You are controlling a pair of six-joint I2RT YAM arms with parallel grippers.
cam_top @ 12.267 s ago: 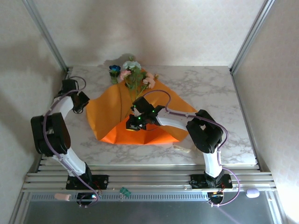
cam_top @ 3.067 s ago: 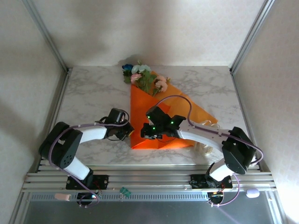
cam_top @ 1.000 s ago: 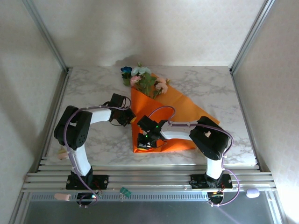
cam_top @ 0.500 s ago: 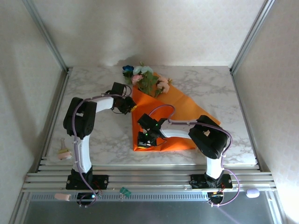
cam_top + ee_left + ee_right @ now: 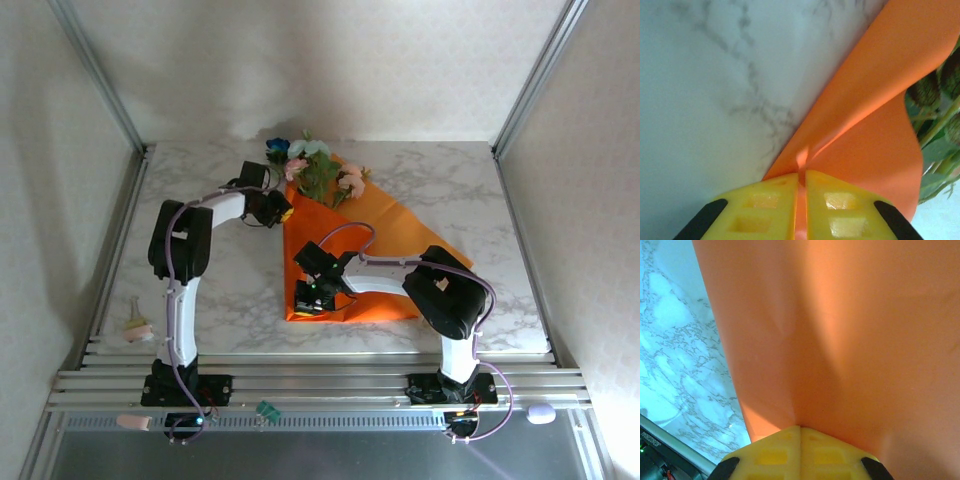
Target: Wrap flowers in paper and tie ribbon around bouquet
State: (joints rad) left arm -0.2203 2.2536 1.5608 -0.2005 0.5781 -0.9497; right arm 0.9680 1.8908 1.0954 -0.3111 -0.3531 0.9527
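Wrapping is in hand: a folded edge of the paper [image 5: 875, 90] is being pressed by the left gripper [image 5: 801, 192], with the flowers [image 5: 939, 127] just ahead-right of its tips. The right gripper [image 5: 800, 442], pressed together, is set on the sheet. Next, the flap's crease is likely to be pressed further.

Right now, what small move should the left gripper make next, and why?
Probably slide the left gripper further along the folded left edge of the paper, to press the crease. That edge lies folded down on the table, the sheet's right side lies flat, and the shut right gripper rests on the near end.
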